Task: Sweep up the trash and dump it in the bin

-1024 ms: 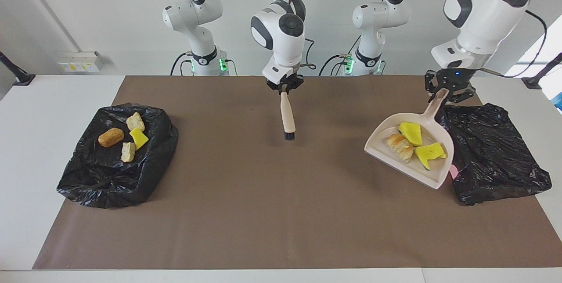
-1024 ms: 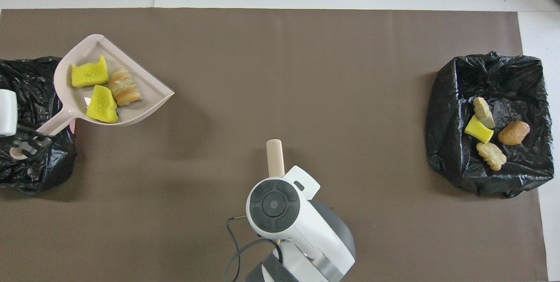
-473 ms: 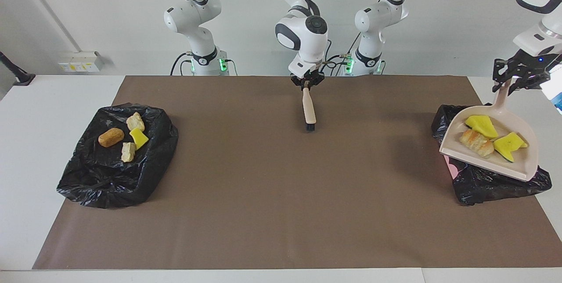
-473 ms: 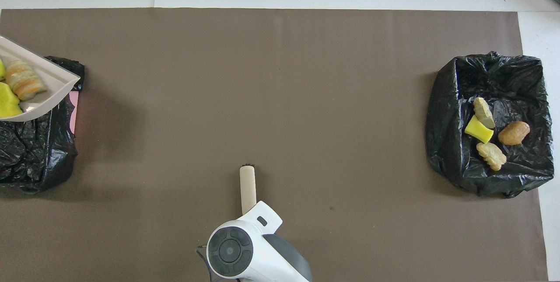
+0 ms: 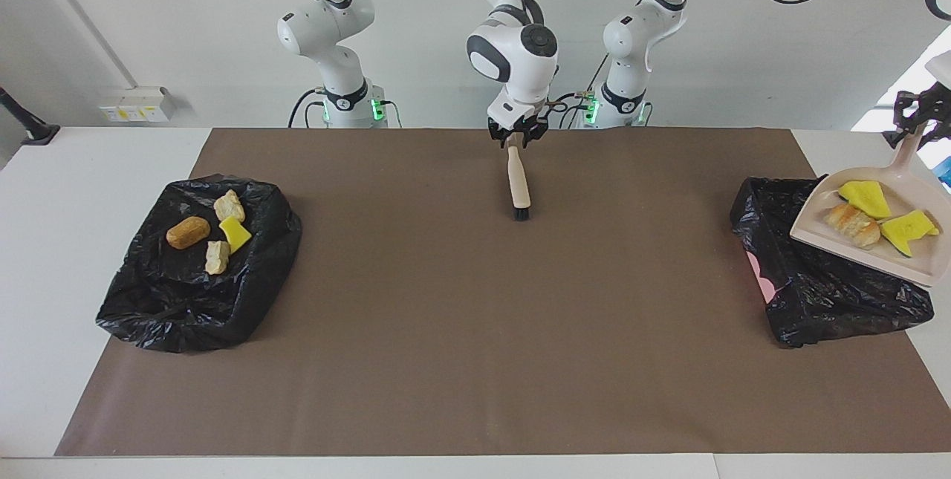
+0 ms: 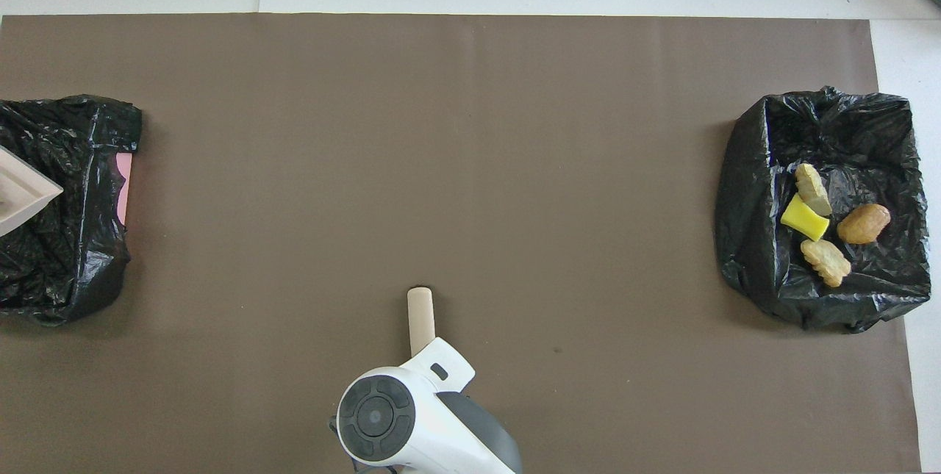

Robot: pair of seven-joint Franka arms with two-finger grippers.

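A beige dustpan (image 5: 825,230) hangs tilted over the black-bagged bin (image 5: 817,293) at the left arm's end of the table. My left gripper (image 5: 916,116) is shut on its handle. In the pan lie two yellow sponge chunks (image 5: 865,197) and a golden pastry (image 5: 851,225). Only the pan's corner (image 6: 22,193) shows in the overhead view, over that bin (image 6: 73,239). My right gripper (image 5: 518,136) is at the top of the brush (image 5: 517,180), whose bristles point down at the mat. The brush handle (image 6: 420,314) pokes out from under the right wrist.
A second black-bagged bin (image 5: 148,301) at the right arm's end holds several pieces of trash (image 5: 188,232), seen from above as well (image 6: 861,223). A brown mat (image 5: 475,330) covers the table. A pink edge (image 5: 756,271) shows under the bag beneath the dustpan.
My left gripper has carried the loaded dustpan off the mat and up over the bin at its end. My right gripper has drawn the brush back toward the robots.
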